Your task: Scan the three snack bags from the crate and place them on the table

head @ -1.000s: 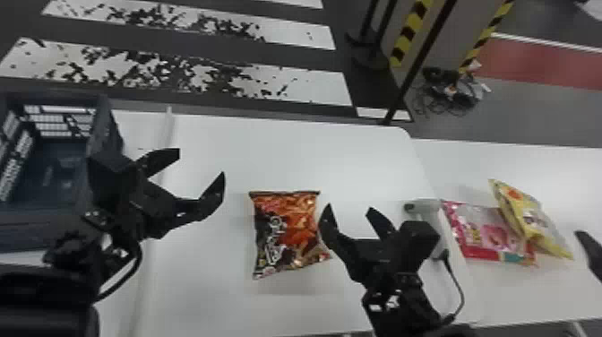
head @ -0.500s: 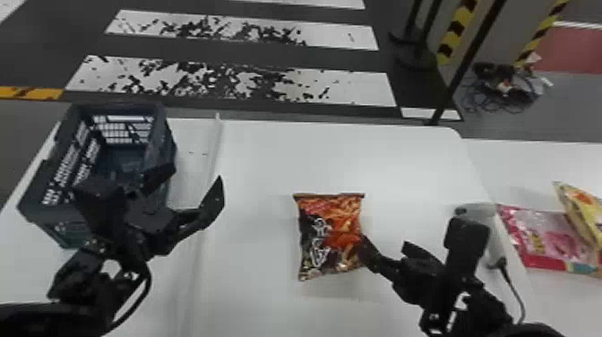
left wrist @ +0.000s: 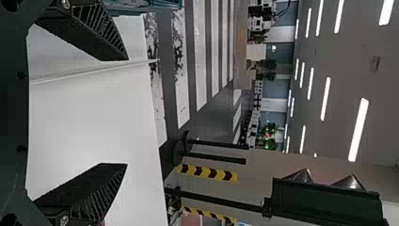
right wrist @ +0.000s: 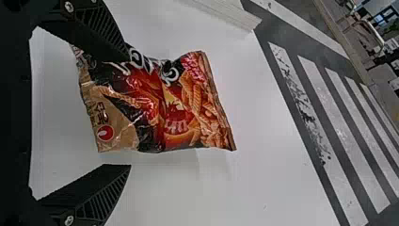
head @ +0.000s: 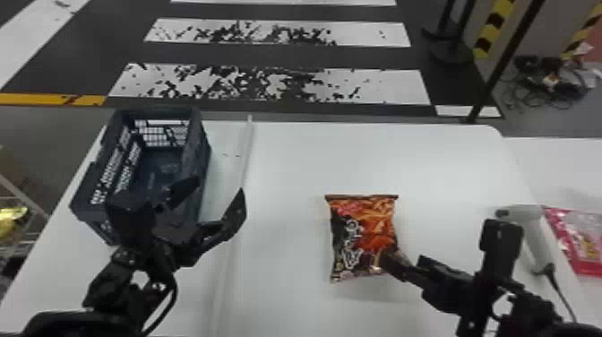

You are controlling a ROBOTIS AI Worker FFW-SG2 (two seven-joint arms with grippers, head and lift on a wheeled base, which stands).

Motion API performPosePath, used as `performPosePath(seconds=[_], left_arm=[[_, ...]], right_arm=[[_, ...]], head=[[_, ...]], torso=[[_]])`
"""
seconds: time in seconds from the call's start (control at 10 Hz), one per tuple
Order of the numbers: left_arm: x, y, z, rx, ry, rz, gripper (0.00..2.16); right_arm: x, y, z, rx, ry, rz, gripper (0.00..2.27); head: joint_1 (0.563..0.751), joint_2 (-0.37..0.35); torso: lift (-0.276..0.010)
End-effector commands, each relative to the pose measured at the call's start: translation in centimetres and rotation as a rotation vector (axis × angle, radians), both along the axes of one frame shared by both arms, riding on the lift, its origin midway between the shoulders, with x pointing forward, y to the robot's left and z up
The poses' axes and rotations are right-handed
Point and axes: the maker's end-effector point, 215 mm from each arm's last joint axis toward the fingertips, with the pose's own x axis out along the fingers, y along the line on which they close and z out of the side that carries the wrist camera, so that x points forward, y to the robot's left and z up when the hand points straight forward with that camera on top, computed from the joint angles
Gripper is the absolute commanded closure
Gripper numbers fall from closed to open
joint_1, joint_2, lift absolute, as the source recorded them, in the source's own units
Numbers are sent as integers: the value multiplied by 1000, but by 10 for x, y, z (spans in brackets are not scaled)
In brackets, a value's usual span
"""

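Bag: lay flat on the table, front up, around the middle, its sealed end toward the far side
Long axis: ran roughly near to far, so the fingers of the right gripper pointed more along it than across it
Nearer arm: the right; in the head view its body stood to the right and near, and the bag lay left of it and slightly farther
Right fingers: parted, nothing clasped; one overlapped the bag's outline, the other stood past its edge over the table. Whether the first touched the wrapper could not be told
Pinch to come: seemed to hang on straddling the bag's width; with one finger over the wrapper, closing too soon might have pushed the bag aside or creased it
Left gripper: spread and holding nothing, close to the crate, well to the left of the bag
Scanner: lay to the right of the bag, near the table's right edge, its cable trailing to the near side
Pink bag: lay right of the scanner, likely scanned already
Head view: set crate, bag and scanner out from left to right
Right wrist view: gave the gap between the fingers and a tan panel with a red disc on the bag's near part
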Motion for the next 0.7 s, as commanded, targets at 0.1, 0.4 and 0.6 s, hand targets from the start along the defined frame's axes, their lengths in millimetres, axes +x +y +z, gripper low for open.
performPosePath(seconds=[0.1, 0.4, 0.6], left_arm=[[-3, 2, -8, -1, 17, 3, 73], [-4, 4, -16, 0, 30, 8, 76], [-5, 6, -18, 0, 27, 11, 76]], right_arm=[[2, 6, -18, 35, 41, 9, 90], [0, 17, -31, 144, 98, 39, 809], [0, 14, -36, 177, 116, 17, 2260]], head=[[695, 29], [695, 43], [695, 57]], torso=[[-62], [-62], [-62]])
